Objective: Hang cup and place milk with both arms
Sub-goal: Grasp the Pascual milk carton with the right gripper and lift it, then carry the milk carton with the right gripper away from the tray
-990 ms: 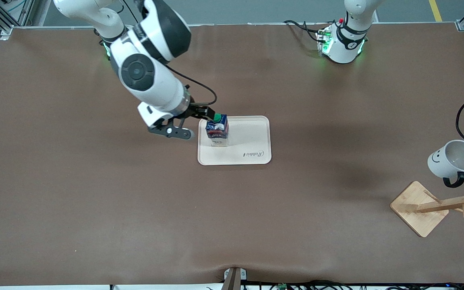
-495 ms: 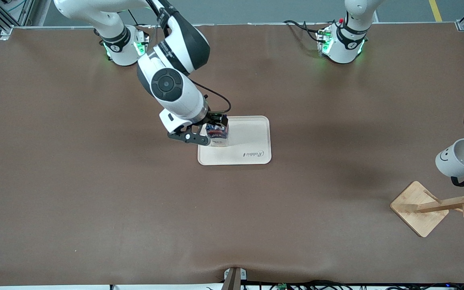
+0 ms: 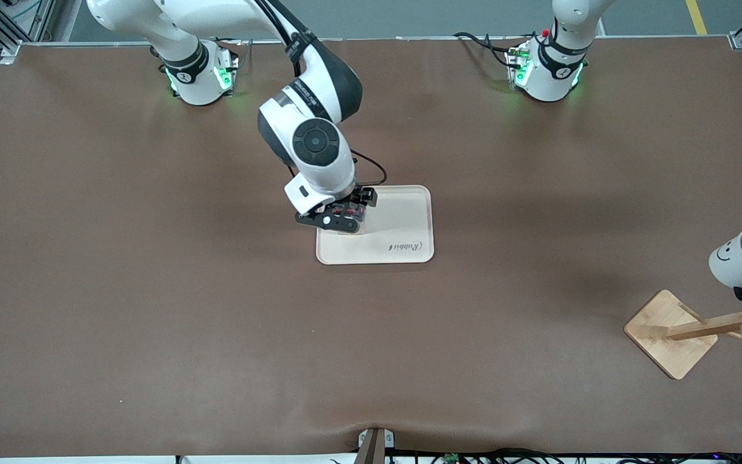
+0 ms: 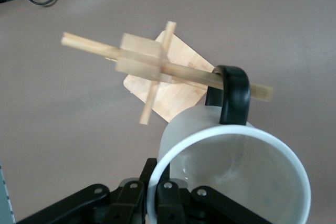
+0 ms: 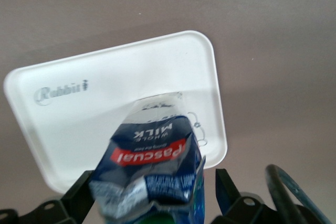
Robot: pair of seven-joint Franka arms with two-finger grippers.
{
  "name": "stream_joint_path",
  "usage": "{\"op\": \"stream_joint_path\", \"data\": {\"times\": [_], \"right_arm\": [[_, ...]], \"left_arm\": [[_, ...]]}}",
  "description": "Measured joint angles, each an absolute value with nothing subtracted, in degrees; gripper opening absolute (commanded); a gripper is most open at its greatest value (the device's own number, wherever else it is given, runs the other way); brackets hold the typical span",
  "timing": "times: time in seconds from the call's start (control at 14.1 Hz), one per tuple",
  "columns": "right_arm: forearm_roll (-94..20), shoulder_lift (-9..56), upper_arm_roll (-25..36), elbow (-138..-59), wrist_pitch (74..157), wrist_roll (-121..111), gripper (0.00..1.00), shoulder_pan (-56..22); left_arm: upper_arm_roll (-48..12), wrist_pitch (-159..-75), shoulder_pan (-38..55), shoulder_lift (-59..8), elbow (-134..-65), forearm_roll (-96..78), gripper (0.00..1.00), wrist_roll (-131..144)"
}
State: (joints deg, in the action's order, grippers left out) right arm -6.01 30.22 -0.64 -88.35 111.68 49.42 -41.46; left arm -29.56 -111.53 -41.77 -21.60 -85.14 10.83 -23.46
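Front view: brown matte table (image 3: 152,290); right gripper (image 3: 340,216) hides most of the milk (image 3: 347,211) on the pale rounded tray (image 3: 403,219).
Right wrist view: crumpled glossy carton; fingers (image 5: 227,188) flank it, not yet gripping.
Left wrist view: left gripper (image 4: 163,203) clenched on the white cup (image 4: 231,171) rim; black handle touching the wooden rack (image 4: 157,72) peg.
Cut off: the cup at the front view's edge.

The front camera looks down from high across the table (image 3: 152,309), facing both arm bases. The left wrist camera sits close above the cup (image 4: 231,177) and rack (image 4: 157,66); the right wrist camera close above the tray (image 5: 105,93), which the front view shares.
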Motion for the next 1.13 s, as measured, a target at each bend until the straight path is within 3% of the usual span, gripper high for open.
{"op": "stream_joint_path", "data": {"times": [0.07, 0.14, 0.21, 0.49, 0.85, 1.13], "right_arm": [[-5.2, 30.8, -0.6, -88.3, 111.7, 50.1, 0.0, -41.9], [-5.0, 30.8, -0.6, -88.2, 111.8, 50.7, 0.0, -42.0], [-5.0, 30.6, -0.5, -88.2, 111.8, 51.4, 0.0, -42.0], [-5.0, 30.3, 0.4, -86.9, 110.1, 51.8, 0.0, -41.5], [-5.4, 25.5, 1.0, -77.6, 90.3, 46.0, 0.0, -33.1], [-3.0, 22.0, 1.5, -82.6, 87.9, 38.5, 0.0, -23.0]], "left_arm": [[-29.6, -112.1, -42.0, -21.9, -85.1, 10.7, 0.17, -23.7], [-29.6, -112.4, -42.1, -22.2, -85.0, 10.6, 0.53, -23.7], [-29.6, -112.4, -42.1, -22.3, -85.0, 10.6, 1.0, -23.7], [-29.9, -112.7, -42.0, -22.3, -84.6, 7.5, 1.0, -23.6], [-32.8, -110.8, -41.8, -21.1, -84.0, 6.5, 1.0, -15.7], [-37.8, -101.7, -41.5, -16.8, -84.0, 6.5, 1.0, -4.1]]}}
